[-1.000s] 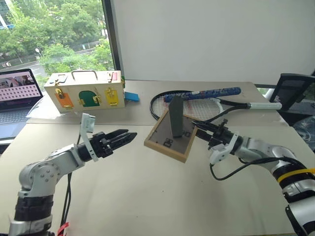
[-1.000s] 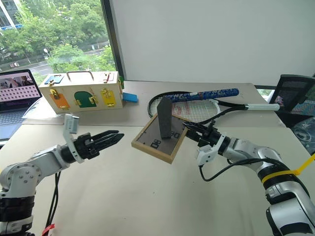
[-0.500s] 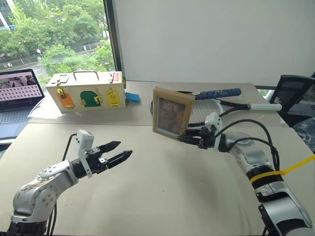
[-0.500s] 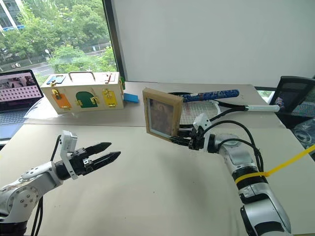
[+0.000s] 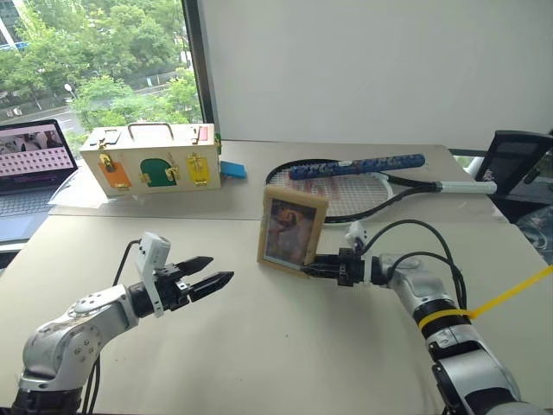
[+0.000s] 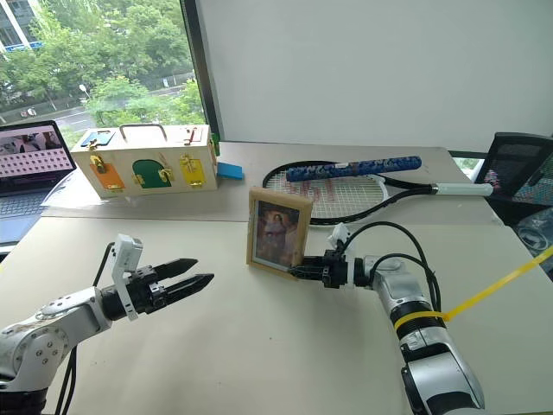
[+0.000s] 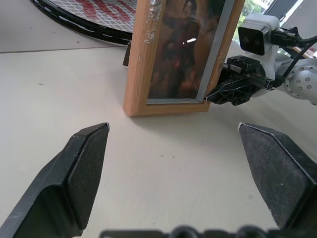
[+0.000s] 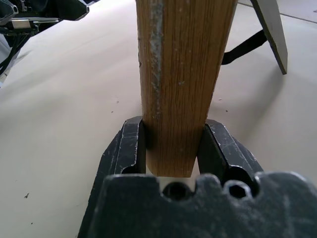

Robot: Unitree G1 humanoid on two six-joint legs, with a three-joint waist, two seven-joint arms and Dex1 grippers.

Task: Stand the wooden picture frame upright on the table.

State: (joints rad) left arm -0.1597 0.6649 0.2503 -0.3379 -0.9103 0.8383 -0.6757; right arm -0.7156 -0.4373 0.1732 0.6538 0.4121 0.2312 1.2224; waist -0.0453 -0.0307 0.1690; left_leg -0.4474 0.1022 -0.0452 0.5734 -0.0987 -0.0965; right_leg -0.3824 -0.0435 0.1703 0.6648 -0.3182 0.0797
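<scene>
A: Head views, item one?
B: Wooden picture frame (image 5: 292,231), upright on the beige worktop (image 5: 259,346), photo facing the robot. Right tool (image 5: 311,269) clamps its lower right edge. Left tool (image 5: 212,281), fingers spread and empty, sits well to the frame's left.

A: Left wrist view?
B: Frame's bottom edge on the worktop, ahead of the parted fingers (image 7: 84,168).

A: Right wrist view?
B: Both fingers (image 8: 130,144) pinch the frame's side; its stand (image 8: 270,30) is folded out behind.

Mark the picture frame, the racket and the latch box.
wooden picture frame (image 6: 276,232), right eye view, photo on its front.
tennis racket (image 6: 344,186), right eye view, strings.
wooden latch box (image 6: 144,162), right eye view, front face.
</scene>
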